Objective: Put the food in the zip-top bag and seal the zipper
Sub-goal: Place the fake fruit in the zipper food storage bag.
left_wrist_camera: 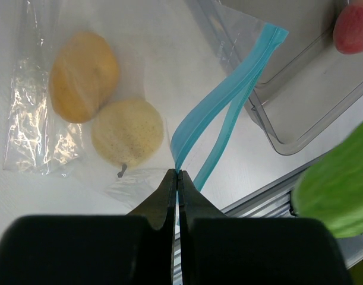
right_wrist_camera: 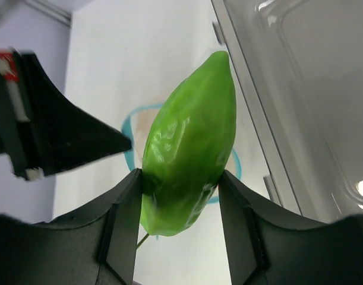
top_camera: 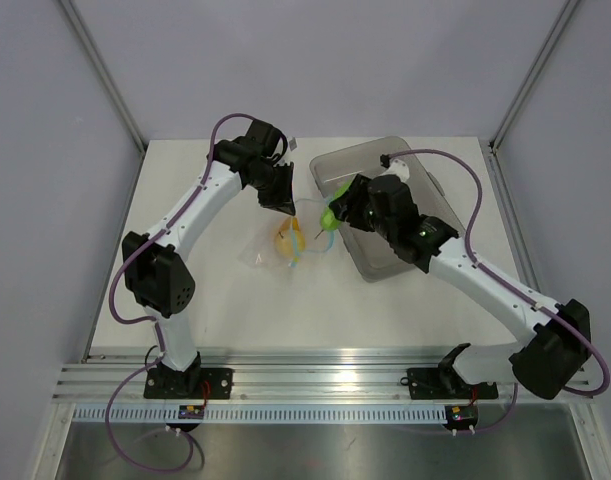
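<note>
The clear zip-top bag (top_camera: 275,250) lies at mid-table with its mouth held open; its light blue zipper (left_wrist_camera: 214,124) loops upward. The orange fruit (left_wrist_camera: 84,76) and the yellow lemon-like fruit (left_wrist_camera: 128,132) lie inside the bag. My left gripper (left_wrist_camera: 178,173) is shut on the zipper's upper strip and holds it up. My right gripper (right_wrist_camera: 180,184) is shut on the elongated green food (right_wrist_camera: 190,148) and holds it just above the bag's open mouth, seen in the top view (top_camera: 328,217). The red-pink fruit (left_wrist_camera: 353,28) lies in the grey tray.
A grey translucent tray (top_camera: 385,160) stands at the back right, right of the bag, under the right arm. Its rim (left_wrist_camera: 276,139) lies close to the bag's mouth. An aluminium rail runs along the table's near edge.
</note>
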Robot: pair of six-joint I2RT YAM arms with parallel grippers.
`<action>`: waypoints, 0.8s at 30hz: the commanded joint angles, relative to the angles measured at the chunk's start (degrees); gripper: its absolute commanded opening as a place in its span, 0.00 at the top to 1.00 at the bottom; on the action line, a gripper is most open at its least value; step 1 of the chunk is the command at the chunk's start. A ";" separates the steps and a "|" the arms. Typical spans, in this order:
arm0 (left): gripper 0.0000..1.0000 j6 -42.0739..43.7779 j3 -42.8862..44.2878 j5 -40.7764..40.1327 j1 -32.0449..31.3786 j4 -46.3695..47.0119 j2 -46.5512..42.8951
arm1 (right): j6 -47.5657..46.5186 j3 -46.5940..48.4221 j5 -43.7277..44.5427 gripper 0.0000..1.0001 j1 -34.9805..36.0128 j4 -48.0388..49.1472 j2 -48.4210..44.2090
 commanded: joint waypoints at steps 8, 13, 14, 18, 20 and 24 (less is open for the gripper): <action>1.00 -0.78 0.84 2.47 0.31 2.38 -2.30 | -4.59 5.29 7.02 0.59 7.55 -3.88 9.88; 1.00 -0.52 0.84 2.47 0.31 2.03 -2.83 | -5.47 8.55 8.34 0.59 7.55 -3.01 15.17; 1.00 -0.34 0.75 2.38 0.31 1.94 -2.92 | -5.30 9.34 8.43 0.59 7.55 -3.08 16.39; 1.00 -0.25 0.14 2.38 0.31 1.85 -3.44 | -4.95 10.75 9.57 0.59 7.55 -3.08 18.25; 1.00 -0.08 -0.30 2.47 0.31 2.20 -3.88 | -4.86 11.10 10.71 0.59 7.55 -2.82 18.86; 1.00 0.36 -0.83 2.38 0.31 2.11 -4.32 | -4.60 12.25 12.20 0.59 7.55 -2.64 19.74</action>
